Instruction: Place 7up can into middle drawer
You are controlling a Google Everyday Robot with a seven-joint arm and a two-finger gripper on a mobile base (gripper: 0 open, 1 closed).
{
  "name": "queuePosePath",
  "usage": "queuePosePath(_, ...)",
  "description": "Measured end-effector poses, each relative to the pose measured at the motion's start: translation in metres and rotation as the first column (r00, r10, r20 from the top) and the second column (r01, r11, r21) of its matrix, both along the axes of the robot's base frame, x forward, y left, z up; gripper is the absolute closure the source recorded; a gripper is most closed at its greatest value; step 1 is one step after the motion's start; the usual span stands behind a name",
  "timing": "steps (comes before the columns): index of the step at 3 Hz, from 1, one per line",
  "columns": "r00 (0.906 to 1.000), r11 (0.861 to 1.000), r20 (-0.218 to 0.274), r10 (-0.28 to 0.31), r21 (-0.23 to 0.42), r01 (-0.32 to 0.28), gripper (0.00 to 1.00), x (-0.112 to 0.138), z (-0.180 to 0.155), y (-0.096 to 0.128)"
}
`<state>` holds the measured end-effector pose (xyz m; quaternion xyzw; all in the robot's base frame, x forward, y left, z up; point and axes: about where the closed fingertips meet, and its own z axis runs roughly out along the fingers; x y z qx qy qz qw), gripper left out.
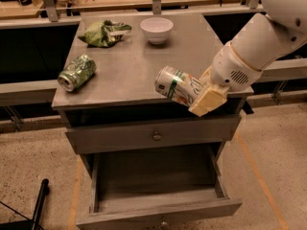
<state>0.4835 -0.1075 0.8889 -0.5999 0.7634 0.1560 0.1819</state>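
The 7up can (175,85), silver-white with green and red marks, lies on its side in the air over the front edge of the cabinet top. My gripper (201,98) is shut on its right end, with the cream fingers (207,102) wrapped around it. The white arm reaches in from the upper right. The middle drawer (156,195) stands pulled out at the cabinet's lowest tier, below and slightly left of the can. Its floor shows nothing in it.
A dented all-green can (76,72) lies at the top's left edge. A crumpled green bag (103,32) and a white bowl (157,29) sit at the back. A knobbed drawer front (157,136) is shut above the open drawer. A black pole (39,200) lies on the floor left.
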Motion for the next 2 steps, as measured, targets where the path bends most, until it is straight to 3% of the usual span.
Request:
queuePosePath(1, 1.0000, 1.000, 0.002, 0.001, 0.001, -0.001, 1.00, 0.001, 0.001, 0.001)
queuePosePath(2, 0.9985, 0.997, -0.050, 0.019, -0.072, -0.023, 1.00, -0.013, -0.044, -0.015)
